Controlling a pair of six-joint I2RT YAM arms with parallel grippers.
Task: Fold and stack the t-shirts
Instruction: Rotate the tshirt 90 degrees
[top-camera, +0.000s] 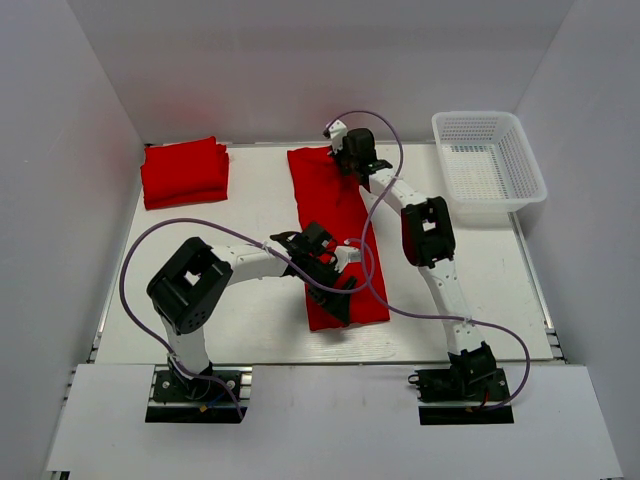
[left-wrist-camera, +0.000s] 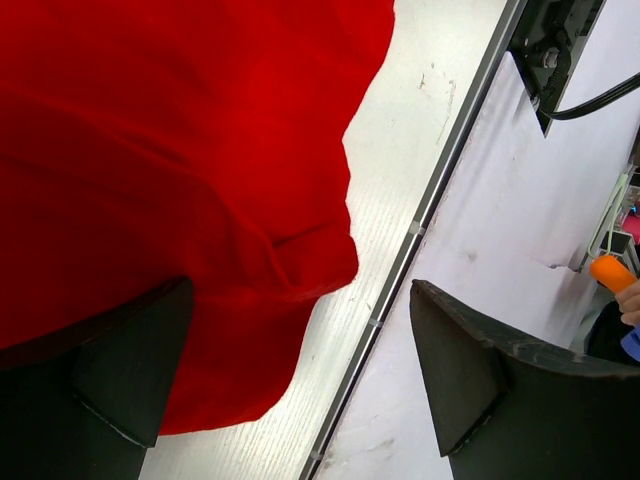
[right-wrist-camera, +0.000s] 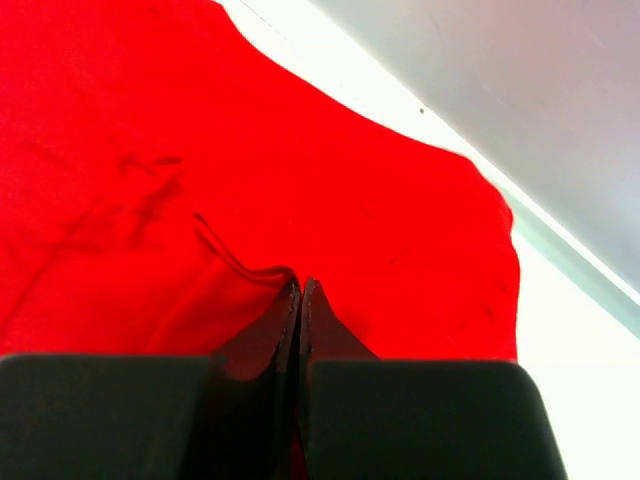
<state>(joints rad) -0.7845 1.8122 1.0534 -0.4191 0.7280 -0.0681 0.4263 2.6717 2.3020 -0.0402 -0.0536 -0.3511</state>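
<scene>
A red t-shirt (top-camera: 335, 225) lies as a long folded strip down the middle of the table. My right gripper (top-camera: 352, 158) is at its far end; in the right wrist view its fingers (right-wrist-camera: 300, 290) are pressed together, pinching a raised crease of the red cloth (right-wrist-camera: 300, 150). My left gripper (top-camera: 335, 272) is over the shirt's near end. In the left wrist view it (left-wrist-camera: 300, 370) is open, one finger (left-wrist-camera: 130, 370) at the cloth's edge (left-wrist-camera: 200, 200), the other beyond the table's edge rail. A stack of folded red shirts (top-camera: 183, 172) sits at the far left.
A white mesh basket (top-camera: 488, 165) stands at the far right corner. White walls enclose the table on the left, back and right. The table's near edge rail (left-wrist-camera: 400, 260) runs close to the left gripper. Purple cables loop over the shirt.
</scene>
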